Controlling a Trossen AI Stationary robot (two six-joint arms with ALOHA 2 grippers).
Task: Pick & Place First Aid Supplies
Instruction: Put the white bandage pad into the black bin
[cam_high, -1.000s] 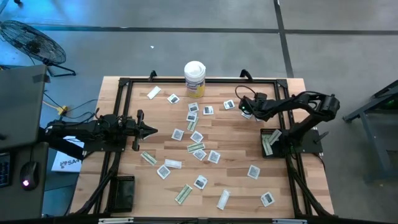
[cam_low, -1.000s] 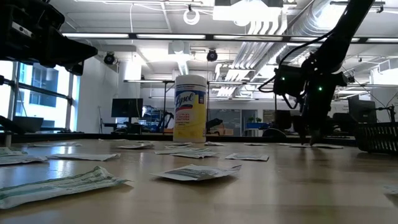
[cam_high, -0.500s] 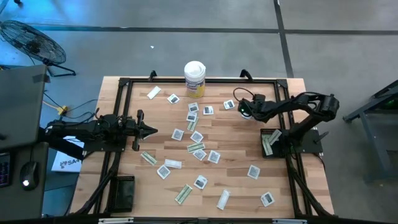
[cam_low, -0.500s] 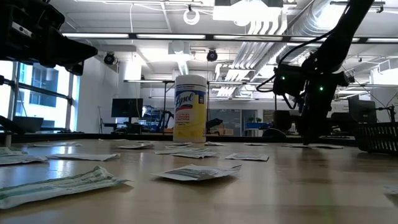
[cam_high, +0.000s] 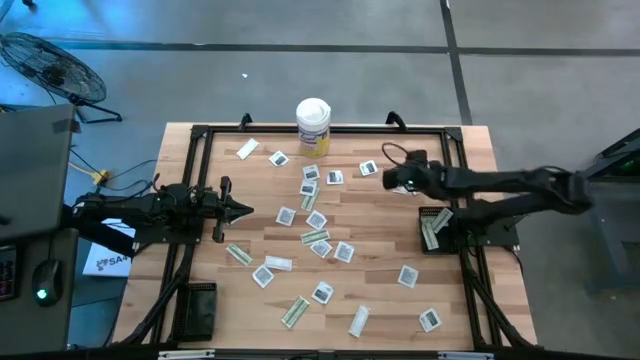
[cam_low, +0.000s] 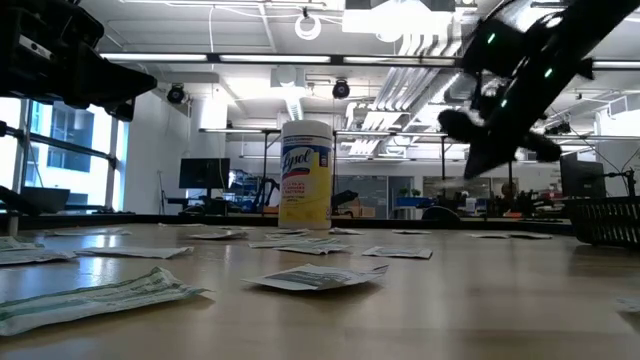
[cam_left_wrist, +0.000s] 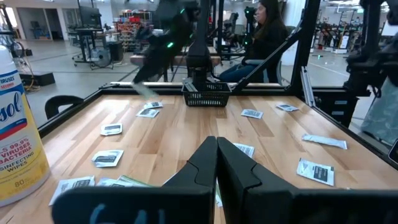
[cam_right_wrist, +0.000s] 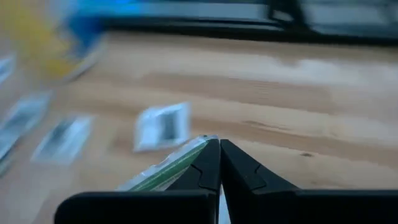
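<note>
Many first aid supplies, small white sachets (cam_high: 343, 251) and narrow wrappers (cam_high: 295, 311), lie flat across the wooden table (cam_high: 370, 290). My right gripper (cam_high: 392, 179) hangs above the table's far right part, shut on a pale-green oblong wrapper (cam_right_wrist: 166, 167). In the low view it (cam_low: 472, 168) slants down, well above the tabletop. My left gripper (cam_high: 246, 210) waits shut and level at the table's left side, with nothing in it (cam_left_wrist: 216, 148). My right gripper pinches the pale-green wrapper by one end (cam_right_wrist: 194, 149) between its two fingertips. The fingers slant down from the table's right side. The wrapper runs back along one finger and is lifted clear of the table.
A tall white canister with a yellow label (cam_high: 313, 126) stands at the far edge. A black basket (cam_high: 435, 229) holding packets sits at the right arm's base, also in the left wrist view (cam_left_wrist: 207, 94). A person sits beyond the table (cam_left_wrist: 264, 31).
My right gripper has shut on the wrapper at the tabletop, then risen well clear of the table with it. It has tipped from pointing nearly straight down to a slant. The wrapper has gone up with it.
</note>
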